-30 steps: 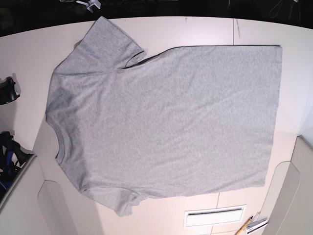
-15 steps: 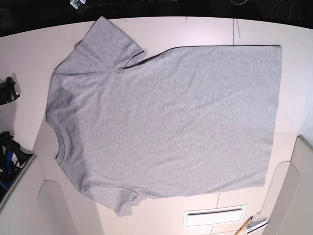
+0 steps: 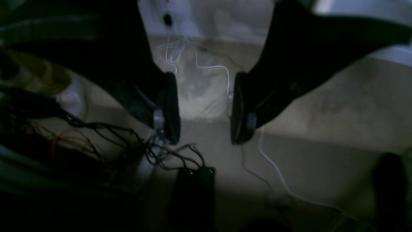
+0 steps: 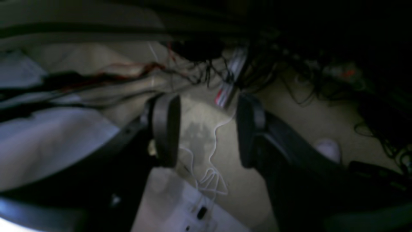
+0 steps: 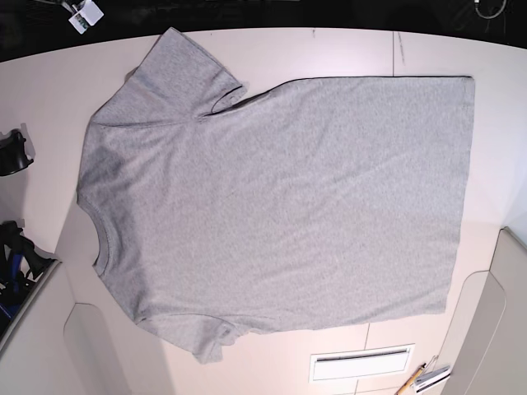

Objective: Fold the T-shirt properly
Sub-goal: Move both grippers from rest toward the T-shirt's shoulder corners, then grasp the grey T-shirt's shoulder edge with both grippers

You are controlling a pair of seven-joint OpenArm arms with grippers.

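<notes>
Currently, the T-shirt (image 5: 280, 206) lies spread out and unfolded on the table (image 5: 329, 53), collar to the view's left and hem to its right, so the task appears to stand at the approach before the first fold. Both the left gripper (image 3: 205, 109) and the right gripper (image 4: 208, 132) have their fingers parted with nothing between them, beyond the shirt's far edge; the next move calls for lowering them to pinch that edge evenly.

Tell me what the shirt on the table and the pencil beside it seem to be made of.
The shirt looks like matte cotton jersey, judging by its heathered grey surface and soft creases. The pencil is probably painted wood, given its slim yellow shaft.
</notes>
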